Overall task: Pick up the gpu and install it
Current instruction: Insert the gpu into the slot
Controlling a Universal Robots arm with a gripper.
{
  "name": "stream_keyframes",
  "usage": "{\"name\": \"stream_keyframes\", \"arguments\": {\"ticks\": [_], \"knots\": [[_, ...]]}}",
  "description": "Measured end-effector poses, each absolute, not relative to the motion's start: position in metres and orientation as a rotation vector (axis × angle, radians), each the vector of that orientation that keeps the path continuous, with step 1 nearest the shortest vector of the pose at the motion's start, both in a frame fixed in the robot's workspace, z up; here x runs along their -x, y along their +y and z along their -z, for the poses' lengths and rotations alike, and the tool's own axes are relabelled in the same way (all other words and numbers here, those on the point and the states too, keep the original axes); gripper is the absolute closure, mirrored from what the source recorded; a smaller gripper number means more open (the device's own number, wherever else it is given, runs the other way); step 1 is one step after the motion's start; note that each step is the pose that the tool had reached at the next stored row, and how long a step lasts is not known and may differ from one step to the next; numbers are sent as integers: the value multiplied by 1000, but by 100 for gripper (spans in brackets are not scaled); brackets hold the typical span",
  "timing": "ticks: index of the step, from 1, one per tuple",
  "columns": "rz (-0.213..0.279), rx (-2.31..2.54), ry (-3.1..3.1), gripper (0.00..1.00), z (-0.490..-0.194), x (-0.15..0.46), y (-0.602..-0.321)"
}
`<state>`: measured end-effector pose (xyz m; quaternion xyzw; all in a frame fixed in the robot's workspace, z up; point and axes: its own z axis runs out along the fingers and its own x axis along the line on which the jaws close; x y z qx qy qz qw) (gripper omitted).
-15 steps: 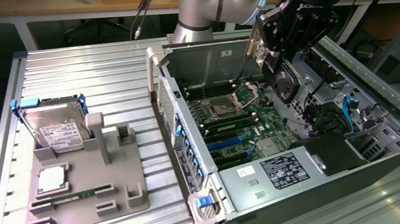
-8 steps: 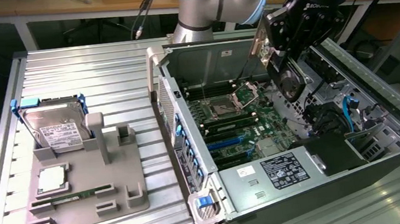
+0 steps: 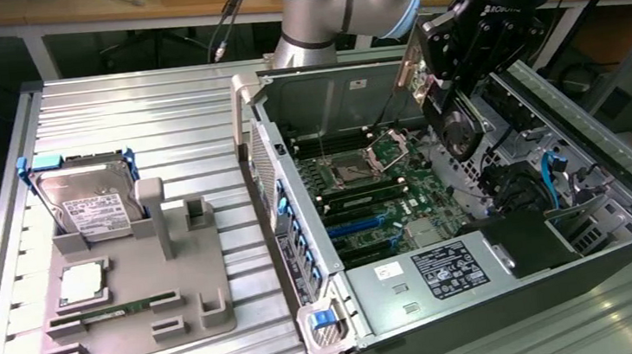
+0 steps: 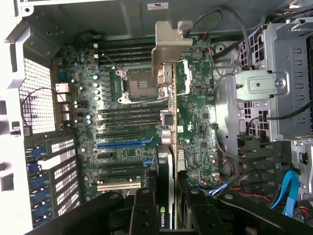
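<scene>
The gpu (image 3: 453, 122) hangs upright over the open computer case (image 3: 593, 159), with my gripper (image 3: 446, 86) shut on it. In the wrist view the gpu (image 4: 166, 147) is seen edge-on, its silvery bracket (image 4: 167, 46) at the far end and its black fan housing between my fingers (image 4: 142, 208). The card floats above the motherboard (image 4: 195, 122), over the region by the processor socket (image 4: 138, 84). The expansion slots (image 4: 122, 144) lie off to one side of the card and hold nothing.
On the exterior view's left, a grey fixture (image 3: 190, 311) holds a hard drive (image 3: 92, 203), a processor (image 3: 83, 285) and a memory stick (image 3: 120, 309). Drive cages (image 4: 279, 83), blue cables (image 4: 288, 191) and the power supply (image 3: 442, 273) crowd the case interior.
</scene>
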<state>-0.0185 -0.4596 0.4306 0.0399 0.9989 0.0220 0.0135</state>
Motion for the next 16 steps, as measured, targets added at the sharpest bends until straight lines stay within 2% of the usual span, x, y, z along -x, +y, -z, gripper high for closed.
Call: {"name": "stream_keyframes", "arguments": {"ticks": [16], "knots": [[-69, -82, 3113, 73, -431, 18, -460]]}}
